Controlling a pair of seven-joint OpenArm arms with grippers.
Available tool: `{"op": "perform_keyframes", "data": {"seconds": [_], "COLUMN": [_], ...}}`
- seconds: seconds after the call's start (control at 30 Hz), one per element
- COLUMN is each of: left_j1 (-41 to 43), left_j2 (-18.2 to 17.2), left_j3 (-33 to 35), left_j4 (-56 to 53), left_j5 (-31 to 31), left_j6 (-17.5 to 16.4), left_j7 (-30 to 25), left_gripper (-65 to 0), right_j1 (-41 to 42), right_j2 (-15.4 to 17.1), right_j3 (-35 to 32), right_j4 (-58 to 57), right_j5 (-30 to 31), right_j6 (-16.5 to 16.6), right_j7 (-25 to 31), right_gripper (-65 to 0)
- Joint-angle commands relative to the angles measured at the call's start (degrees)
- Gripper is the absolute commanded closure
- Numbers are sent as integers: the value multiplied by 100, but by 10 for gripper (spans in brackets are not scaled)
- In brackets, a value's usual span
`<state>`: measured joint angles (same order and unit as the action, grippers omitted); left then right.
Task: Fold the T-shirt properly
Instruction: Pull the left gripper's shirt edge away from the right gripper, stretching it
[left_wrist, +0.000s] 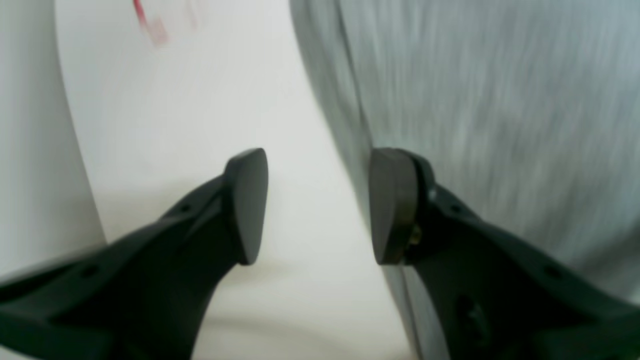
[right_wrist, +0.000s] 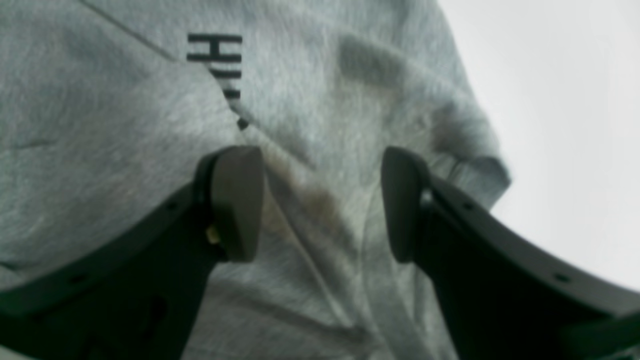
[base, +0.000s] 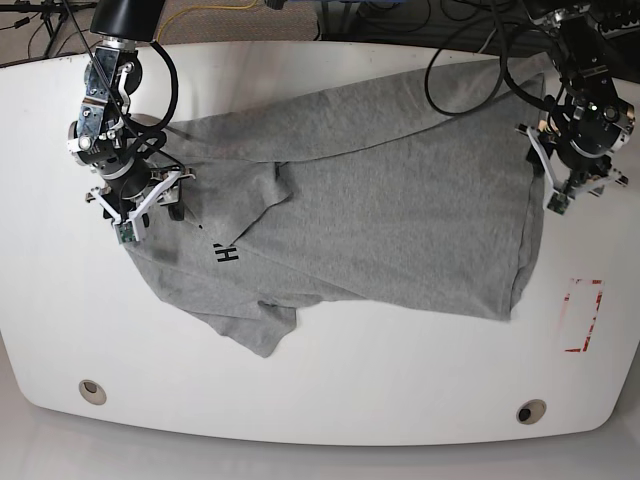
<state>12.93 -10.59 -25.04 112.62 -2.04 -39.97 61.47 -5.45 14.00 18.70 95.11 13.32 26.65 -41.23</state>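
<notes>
The heather-grey T-shirt (base: 400, 200) lies spread and creased across the white table (base: 330, 390), with a flap folded over part of its black letters (base: 227, 254). My right gripper (base: 138, 212) is open at the shirt's left end. In the right wrist view, its fingers (right_wrist: 235, 200) hover over wrinkled cloth (right_wrist: 100, 150) just below the letters (right_wrist: 215, 55), holding nothing. My left gripper (base: 568, 192) is open at the shirt's right edge. In the left wrist view it (left_wrist: 319, 205) straddles the shirt's edge (left_wrist: 480, 100), one finger over cloth, the other over bare table.
A red rectangle mark (base: 582, 315) is on the table right of the shirt, also blurred in the left wrist view (left_wrist: 150, 22). Two round holes (base: 92, 390) (base: 531, 411) sit near the front edge. Cables and gear lie behind the table's far edge (base: 400, 20).
</notes>
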Motion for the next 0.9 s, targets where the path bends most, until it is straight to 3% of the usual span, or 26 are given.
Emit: {"op": "perform_keyframes", "data": {"seconds": [0.0,0.27,0.63,0.87], "left_j1": [241,980,1525,1701], "left_j2": [-44,-88,-185,-537], "left_j3": [11,-68,-68,-41], "left_j4": [118,154,233,224], "left_j5": [-125,-793,-1075,-1734], "left_j6": [-3,-3,-3,-3], "left_j7": [-95,-95,-95,-95], "left_gripper": [-307,-306,-306,-306], "right_j1": [49,-74,-101,-110], "right_j2": [29,-156,-218,-226], "right_j3": [25,16,16,7], "right_j4": [120,120,111,102], "right_j5": [35,44,44,44], "right_j6": [-15,-15,3,11], "right_j7": [93,110,110,110], "right_gripper": [-361,-360,-360,-360]}}
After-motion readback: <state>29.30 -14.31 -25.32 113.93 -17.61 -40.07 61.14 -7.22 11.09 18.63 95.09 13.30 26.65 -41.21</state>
